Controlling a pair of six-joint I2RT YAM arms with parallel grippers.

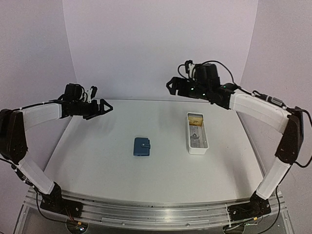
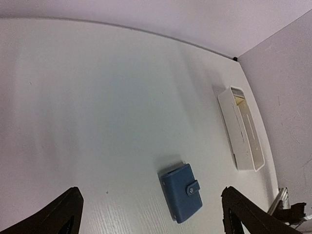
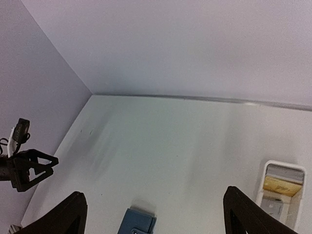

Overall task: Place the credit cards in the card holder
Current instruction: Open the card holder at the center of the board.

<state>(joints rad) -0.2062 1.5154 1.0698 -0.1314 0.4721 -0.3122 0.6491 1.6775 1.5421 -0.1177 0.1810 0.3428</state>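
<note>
The blue card holder (image 1: 142,146) lies closed on the white table, snap tab fastened; it also shows as the card holder (image 2: 181,192) and the card holder (image 3: 139,225). The credit cards lie in a long white tray (image 1: 198,150): a tan card (image 1: 195,120) at its far end and a pale card (image 1: 196,141) nearer. My left gripper (image 1: 108,107) hangs open high above the table's left side. Over the back, left of the tray, my right gripper (image 1: 170,86) also hangs open. Both are empty.
The tray (image 2: 229,122) stands lengthwise right of the card holder, about a hand's width away. In the right wrist view the tray's rim (image 3: 285,165) frames the tan card (image 3: 281,185). Purple walls close in the back and both sides.
</note>
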